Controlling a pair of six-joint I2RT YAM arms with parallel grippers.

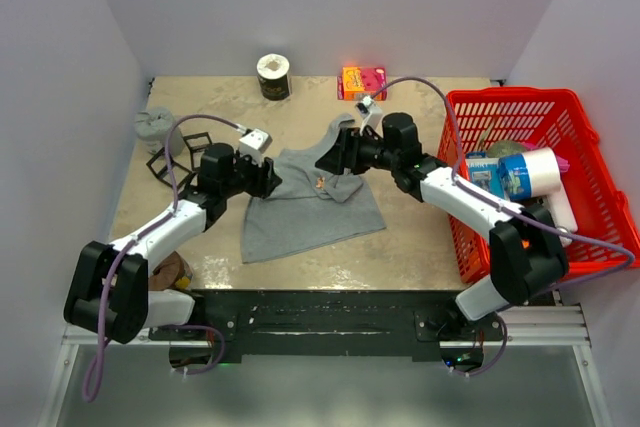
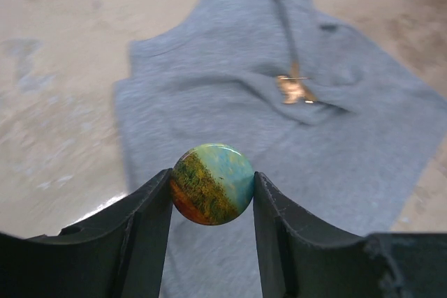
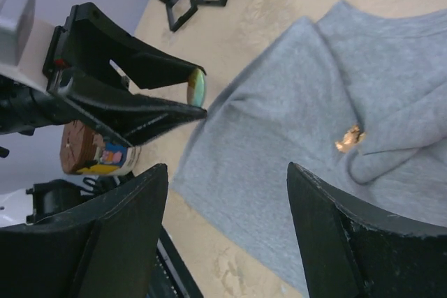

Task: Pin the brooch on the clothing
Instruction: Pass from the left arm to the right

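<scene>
The brooch (image 1: 320,183), a tiny orange-gold pin, lies on the chest of the clothing (image 1: 310,209), just beside a raised fold of cloth at its 3 o'clock. In the left wrist view the brooch (image 2: 295,89) runs its long axis from about 10 o'clock to 4 o'clock, with a thin metal pin showing at the upper end. From above it is too small to tell which way it points. No gripper touches it.

The grey tank top is spread on the table (image 1: 420,237), straps toward 1 o'clock and hem toward 7 o'clock, so its length slants slightly across the tabletop.

At the brooch's 9 o'clock, over the garment's left edge, the left gripper (image 2: 212,174) is half closed, its two fingers pinching a round disc (image 2: 213,183) painted green, blue and orange. At the brooch's 1 o'clock the right gripper (image 3: 225,172) hangs above the shoulder area with its jaws spread wide and nothing between them.

Farther out, a red basket (image 1: 520,107) of mixed items stands at 3 o'clock, a pink-and-orange box (image 1: 362,82) at 12 o'clock, a dark can with a pale top at 11 o'clock and black wire frames (image 1: 180,159) at 9 o'clock.
</scene>
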